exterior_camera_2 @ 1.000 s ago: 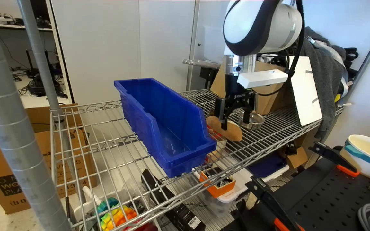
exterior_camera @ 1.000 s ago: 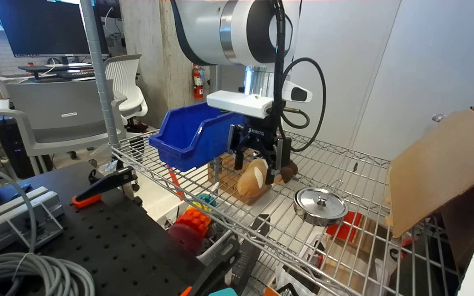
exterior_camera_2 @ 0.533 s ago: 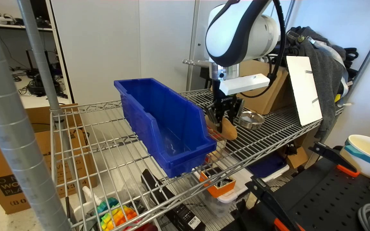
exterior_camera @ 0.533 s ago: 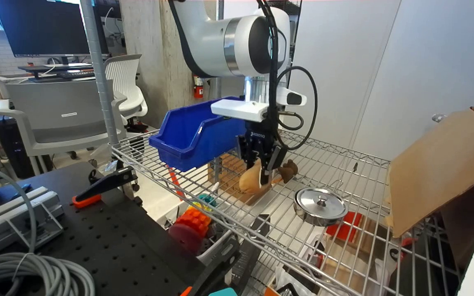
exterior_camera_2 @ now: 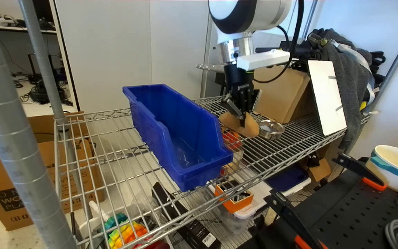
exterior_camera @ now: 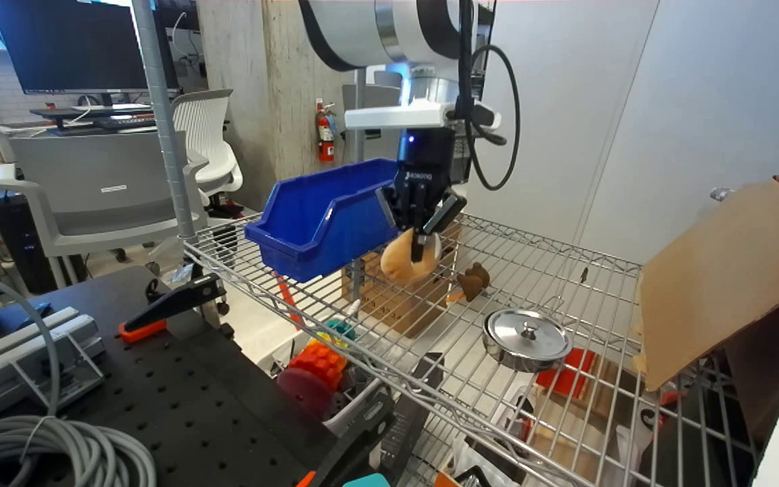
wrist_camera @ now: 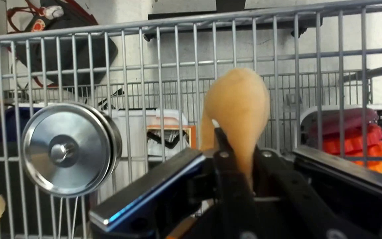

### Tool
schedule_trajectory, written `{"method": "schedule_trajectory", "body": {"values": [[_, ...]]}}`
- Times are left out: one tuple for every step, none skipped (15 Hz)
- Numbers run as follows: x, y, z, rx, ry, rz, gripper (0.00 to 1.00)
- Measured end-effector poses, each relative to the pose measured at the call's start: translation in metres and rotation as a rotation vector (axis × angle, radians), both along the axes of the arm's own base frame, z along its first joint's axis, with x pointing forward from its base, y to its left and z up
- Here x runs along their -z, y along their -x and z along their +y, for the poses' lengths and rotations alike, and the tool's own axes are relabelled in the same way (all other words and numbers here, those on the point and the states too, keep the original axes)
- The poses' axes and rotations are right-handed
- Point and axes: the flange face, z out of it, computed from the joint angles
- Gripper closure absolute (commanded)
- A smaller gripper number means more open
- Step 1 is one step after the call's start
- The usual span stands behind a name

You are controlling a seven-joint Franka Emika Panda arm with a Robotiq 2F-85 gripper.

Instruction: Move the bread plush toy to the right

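Observation:
The bread plush toy [exterior_camera: 399, 260], golden tan with a cream patch at one side, hangs pinched in the middle by my gripper [exterior_camera: 418, 251]. The toy appears lifted off the wire shelf, both ends bulging out around the fingers. An exterior view shows the toy [exterior_camera_2: 252, 126] to the right of the blue bin, with the gripper [exterior_camera_2: 243, 121] pointing down onto it. From the wrist, the toy's rounded end [wrist_camera: 239, 96] sticks out beyond the narrowed jaws and covers part of the finger on the right.
A blue bin [exterior_camera: 308, 223] stands on the wire shelf [exterior_camera_2: 116, 166] beside the toy. A lidded silver pot [wrist_camera: 66, 149] and a small dark-brown object [exterior_camera: 474, 281] rest on the shelf too. A cardboard box [exterior_camera: 727, 270] stands at the shelf's far end.
The gripper has gone from open around the toy to shut on it. Arm and toy have then risen from the shelf. Bin, pot and brown object have stayed put.

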Motion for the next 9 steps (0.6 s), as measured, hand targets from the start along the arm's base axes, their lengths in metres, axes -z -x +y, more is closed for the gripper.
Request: {"method": "schedule_trajectory", "body": {"values": [[-0.017,-0.008,-0.002,-0.003,0.005,-0.032,0.97],[-0.033,-0.016,-0.007,0.0,0.015,-0.065,0.97],[-0.048,-0.026,-0.014,0.007,0.028,-0.098,0.97],[-0.059,-0.035,-0.023,0.019,0.039,-0.127,0.97],[-0.068,-0.043,-0.034,0.035,0.047,-0.151,0.97],[-0.075,-0.052,-0.046,0.054,0.055,-0.173,0.97],[-0.079,-0.06,-0.058,0.076,0.063,-0.19,0.97],[-0.08,-0.068,-0.07,0.098,0.072,-0.203,0.97],[-0.08,-0.076,-0.082,0.121,0.083,-0.209,0.97]]}}
